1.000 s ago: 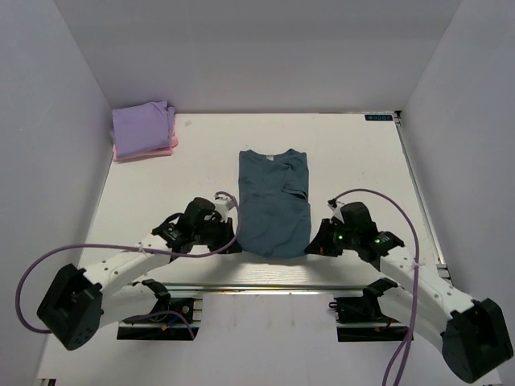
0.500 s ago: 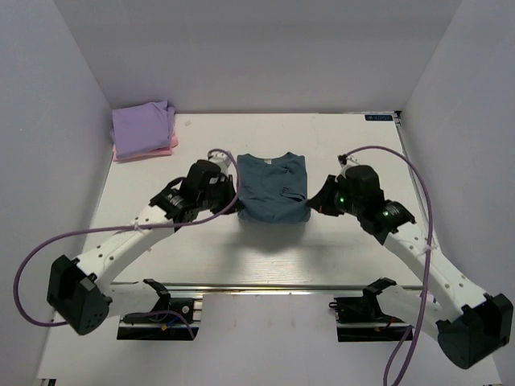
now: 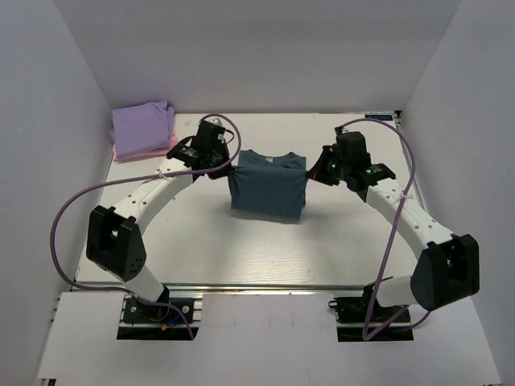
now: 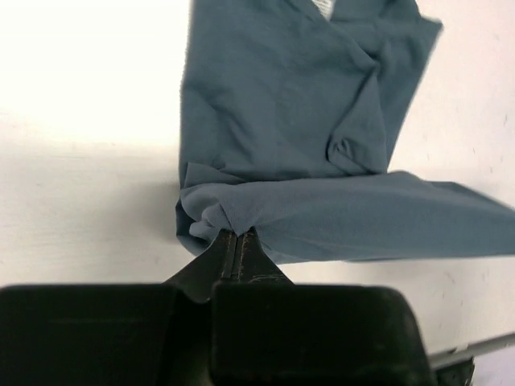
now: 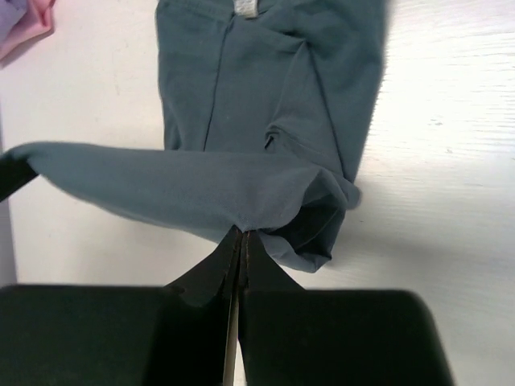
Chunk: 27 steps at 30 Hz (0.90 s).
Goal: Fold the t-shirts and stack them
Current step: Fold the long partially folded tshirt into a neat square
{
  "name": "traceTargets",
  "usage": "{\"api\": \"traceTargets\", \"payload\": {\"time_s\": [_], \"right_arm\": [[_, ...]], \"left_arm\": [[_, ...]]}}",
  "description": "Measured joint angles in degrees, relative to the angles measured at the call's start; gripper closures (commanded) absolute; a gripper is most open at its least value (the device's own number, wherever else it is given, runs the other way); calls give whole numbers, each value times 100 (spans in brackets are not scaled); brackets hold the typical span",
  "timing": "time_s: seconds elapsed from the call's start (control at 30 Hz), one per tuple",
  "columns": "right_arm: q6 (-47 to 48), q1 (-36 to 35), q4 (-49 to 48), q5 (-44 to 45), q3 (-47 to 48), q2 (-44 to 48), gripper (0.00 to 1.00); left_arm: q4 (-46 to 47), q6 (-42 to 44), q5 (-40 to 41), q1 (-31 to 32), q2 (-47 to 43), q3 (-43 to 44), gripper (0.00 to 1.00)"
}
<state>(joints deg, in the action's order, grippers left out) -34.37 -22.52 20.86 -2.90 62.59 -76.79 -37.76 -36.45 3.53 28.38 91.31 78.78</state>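
The dark teal-blue t-shirt [image 3: 267, 190] lies in the middle of the table, its lower half lifted and carried back over its upper half. My left gripper [image 3: 232, 167] is shut on the bottom hem's left corner [image 4: 211, 219]. My right gripper [image 3: 311, 170] is shut on the hem's right corner [image 5: 265, 211]. The hem hangs stretched between them, above the collar end [image 5: 246, 8]. A lavender-purple t-shirt [image 3: 142, 125], folded small, rests on a pink folded t-shirt [image 3: 158, 151] at the far left corner.
White walls close in the table [image 3: 241, 249] on the left, back and right. A metal rail [image 3: 265, 286] runs along the near edge by the arm bases. Purple cables loop off both arms.
Both grippers have carried the teal shirt's bottom hem from the near edge back toward the collar, folding the shirt in half. Both arms have stretched far forward.
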Motion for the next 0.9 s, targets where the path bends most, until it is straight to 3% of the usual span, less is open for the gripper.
{"api": "traceTargets", "payload": {"time_s": [0.33,0.9], "right_arm": [[-50,566,-629,-1113,280,-896,100],[280,1193,-1215,-1784,1526,-2892,100]], "left_arm": [[142,243,-452,-474,986,743,100],[879,844,-962,-748,2959,2559,100]]}}
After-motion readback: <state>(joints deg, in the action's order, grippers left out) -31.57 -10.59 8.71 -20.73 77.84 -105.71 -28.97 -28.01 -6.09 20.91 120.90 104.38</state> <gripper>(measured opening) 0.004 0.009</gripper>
